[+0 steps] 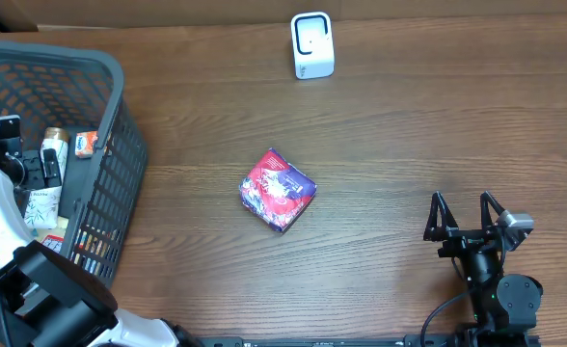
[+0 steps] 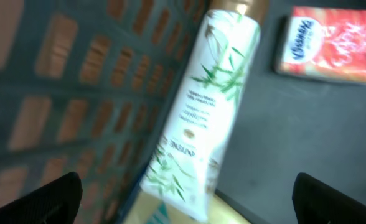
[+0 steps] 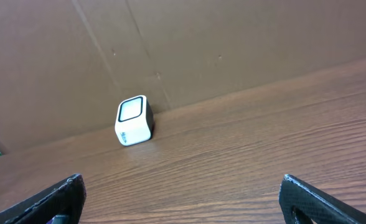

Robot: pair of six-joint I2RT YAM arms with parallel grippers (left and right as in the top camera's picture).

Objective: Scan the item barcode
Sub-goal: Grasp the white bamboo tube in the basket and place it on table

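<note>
So, wood-grain surface [image 1: 409, 145], brown cardboard wall [image 3: 201, 43] behind.
One scanner [image 1: 312, 45], one bright packet [image 1: 277, 190], one grey basket [image 1: 120, 116]; left end effector [image 2: 186, 205] and right end effector [image 1: 464, 214] both released, empty.

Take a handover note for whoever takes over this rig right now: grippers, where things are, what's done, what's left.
Left gripper: open, empty, over the basket, above a white tube.
Right gripper: open, empty, at the right of the table, facing the scanner.
The scanner stands at the far edge. A red packet lies mid-table, apart from both grippers.
Done: nothing is held; whether anything has been scanned cannot be told.
Left: pick up an item and show its barcode to the scanner.
</note>
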